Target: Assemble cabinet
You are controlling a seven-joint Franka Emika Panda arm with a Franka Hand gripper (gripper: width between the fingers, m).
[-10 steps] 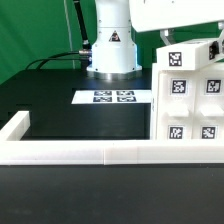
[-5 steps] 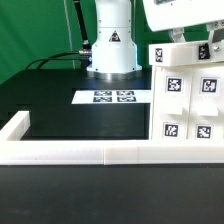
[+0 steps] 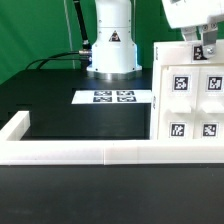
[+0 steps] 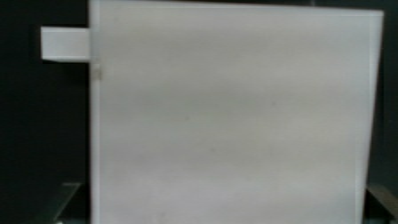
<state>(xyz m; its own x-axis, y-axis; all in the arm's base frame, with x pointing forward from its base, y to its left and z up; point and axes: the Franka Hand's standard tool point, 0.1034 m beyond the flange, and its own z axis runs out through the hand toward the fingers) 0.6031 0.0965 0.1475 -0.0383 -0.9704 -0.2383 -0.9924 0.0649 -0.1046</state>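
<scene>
The cabinet (image 3: 190, 100) is a tall white box with several black-and-white tags on its face. It stands at the exterior view's right, just behind the white border wall. My gripper (image 3: 205, 42) is at its top edge, and its grey fingers (image 3: 198, 35) reach down onto the top. The jaws are closed on the cabinet's upper part. In the wrist view the cabinet's plain white panel (image 4: 231, 110) fills almost the whole picture. A small white block (image 4: 66, 44) sticks out at one side of it. Only slivers of fingers (image 4: 64, 200) show at the panel's edges.
The low white border wall (image 3: 80, 152) runs along the front, with a short arm (image 3: 14, 128) at the exterior view's left. The marker board (image 3: 113, 97) lies on the black table in front of the robot base (image 3: 110, 45). A green backdrop stands behind.
The gripper and the cabinet have stayed in about the same place. The cabinet's tagged face still faces the camera much as before.
</scene>
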